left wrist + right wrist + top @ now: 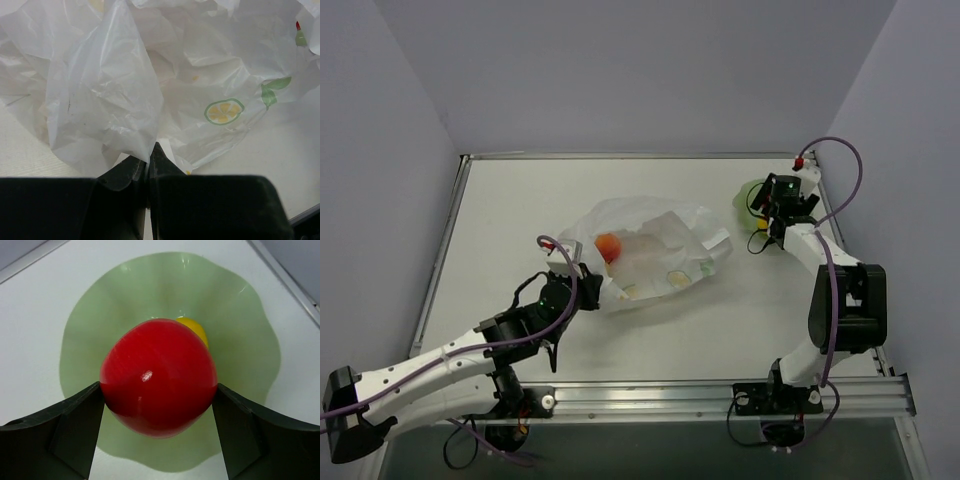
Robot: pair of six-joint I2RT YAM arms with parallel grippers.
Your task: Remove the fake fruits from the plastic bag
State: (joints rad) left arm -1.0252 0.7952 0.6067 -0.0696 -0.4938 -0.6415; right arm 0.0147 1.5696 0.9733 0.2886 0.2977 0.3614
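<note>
We find the plastic bag (655,250) crumpled near the middle of the table (520,200), its film thin, translucent and white, with lemon-slice prints (224,111) here and there

Through the film, in the bag's left part, an orange-pink peach (609,247) shows. We cannot tell whether any other fruit lies inside, since the folds hide the rest

At the bag's near-left edge sits the left gripper (588,287). Its jaws are pressed together on a pinched fold of the bag, and in the left wrist view the film rises in a peak straight from between the two dark tips

Close to the bag, off to its right, stands a pale green wavy-edged dish (100,315). The right gripper (159,390) hangs over it with its jaws spread wide and clamped on a red apple (159,365), one finger against each side of the fruit. So the apple is out of the bag, over the dish; we cannot tell whether it touches the dish

Just behind the apple a yellow fruit (196,330) lies in the dish, mostly hidden by the apple
</note>
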